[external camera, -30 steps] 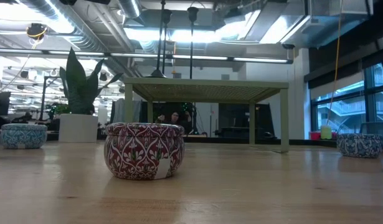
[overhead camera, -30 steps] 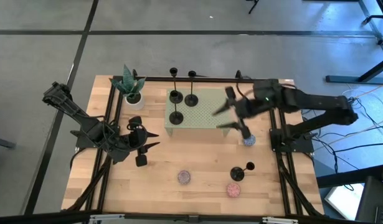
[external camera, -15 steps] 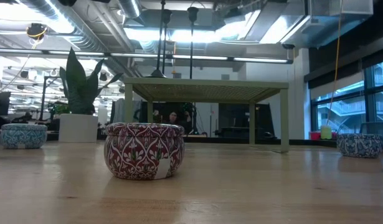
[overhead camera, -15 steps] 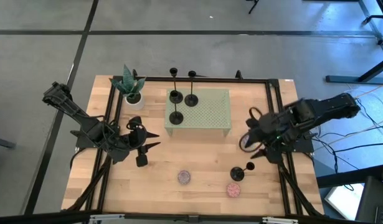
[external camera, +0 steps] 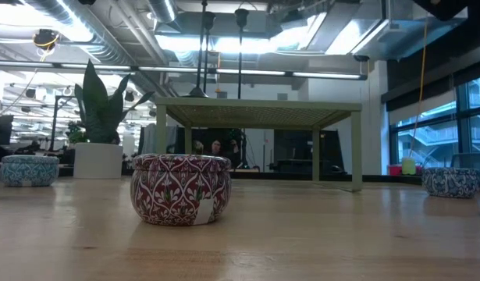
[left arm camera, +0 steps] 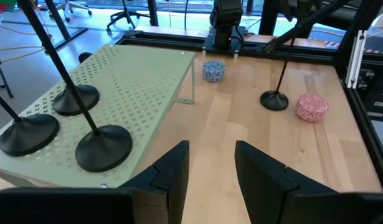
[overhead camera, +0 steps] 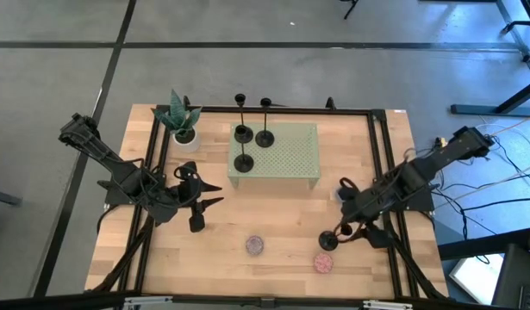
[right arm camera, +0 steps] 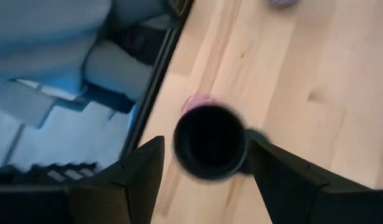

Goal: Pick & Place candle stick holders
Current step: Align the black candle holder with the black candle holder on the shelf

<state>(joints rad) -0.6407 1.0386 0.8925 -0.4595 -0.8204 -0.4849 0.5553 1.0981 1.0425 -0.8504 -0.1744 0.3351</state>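
Right wrist view: candle stick holder's cup [right arm camera: 210,142] between open right pincer's [right arm camera: 207,180] fingers.

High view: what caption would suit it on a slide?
Right end effector reaches the last candle stick holder; three holders stand on the green shelf.

Even, bright overhead light is seen across the wooden table [overhead camera: 273,220], where only soft, short shadows are cast. In the low view, strong glare is given by ceiling light strips [external camera: 224,43] above the green perforated stand [external camera: 259,109], while the patterned tin [external camera: 180,188] is rendered sharp. The right wrist view is heavily blurred throughout.
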